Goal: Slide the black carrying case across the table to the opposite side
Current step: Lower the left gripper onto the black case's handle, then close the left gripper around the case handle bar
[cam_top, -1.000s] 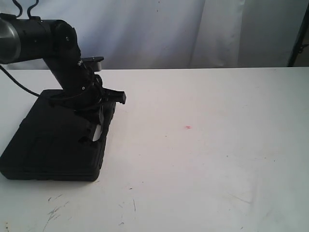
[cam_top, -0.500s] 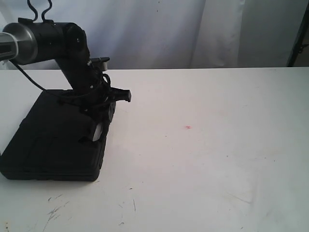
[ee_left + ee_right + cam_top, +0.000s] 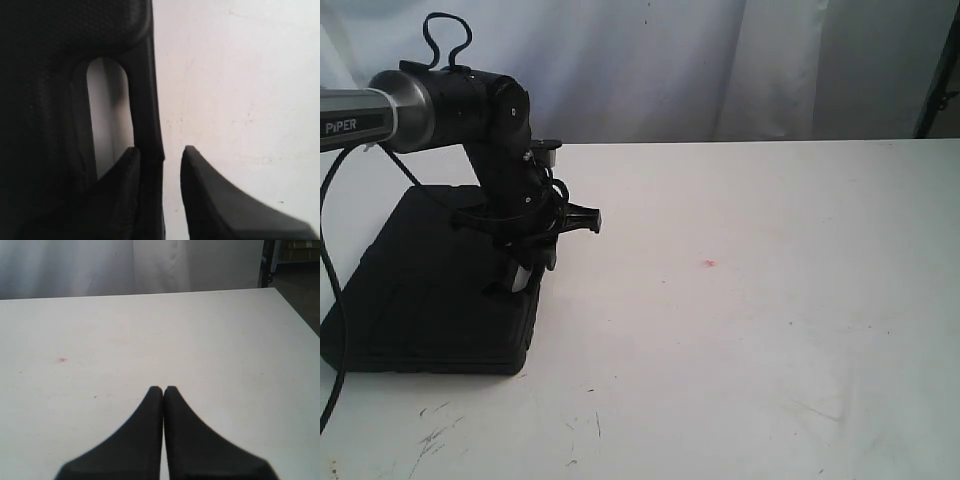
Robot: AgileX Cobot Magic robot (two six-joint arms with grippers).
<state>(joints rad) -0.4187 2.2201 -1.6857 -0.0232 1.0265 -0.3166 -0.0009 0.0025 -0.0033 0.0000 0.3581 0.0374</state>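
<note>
None of the crossing looks done yet, to my eye: the black carrying case (image 3: 430,280) lies flat at the left end of the tabletop (image 3: 770,330) in the exterior view, and the whole bare stretch to its right is ahead of it; so the grip and the slide itself are both left to do. Its handle (image 3: 147,100) is on the edge that faces that open stretch, pointing toward the pink spot (image 3: 709,264); that edge runs away from the camera, and I take the long axis to run the same way, though the foreshortening leaves me unsure.

My left hand (image 3: 161,152) comes down over that edge and straddles the handle bar; one finger sits inside the oval slot (image 3: 107,110), right against the bar, the other stands outside the case with a strip of white showing between it and the plastic; so the hand is partly open around the handle and has no hold on it.

My right hand (image 3: 163,390) is closed on nothing, fingers pressed together, above bare tabletop well apart from the case; dark scuff marks (image 3: 435,435) lie near the front edge; a pale curtain (image 3: 670,70) hangs behind.
</note>
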